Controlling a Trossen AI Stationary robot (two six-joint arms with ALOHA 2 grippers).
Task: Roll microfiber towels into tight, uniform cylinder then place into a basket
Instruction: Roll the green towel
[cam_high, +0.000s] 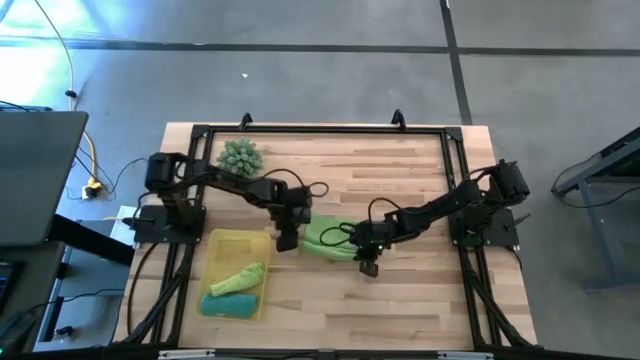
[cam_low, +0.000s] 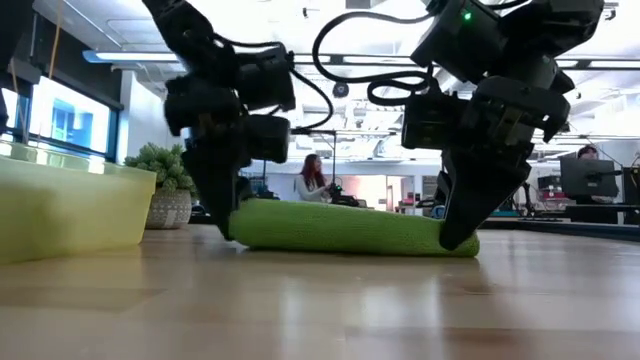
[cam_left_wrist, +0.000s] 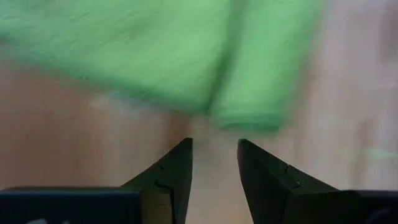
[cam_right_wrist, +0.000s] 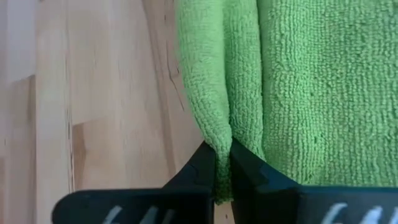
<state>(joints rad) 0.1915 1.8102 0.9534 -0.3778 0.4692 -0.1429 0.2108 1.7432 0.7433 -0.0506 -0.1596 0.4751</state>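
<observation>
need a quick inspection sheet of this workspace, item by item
surface: wooden table, bare at the front.
job's things: lime green towel lies at table centre; yellow basket holds a rolled lime towel and a teal towel.
clutter: spiky pale-green potted plant near the far edge.
grippers: left gripper, jaws apart, empty beside the towel's edge; right gripper shut on a towel fold.
cables: black loops along both arms; yellow cable on the floor.
surroundings: people seated at desks behind.
</observation>
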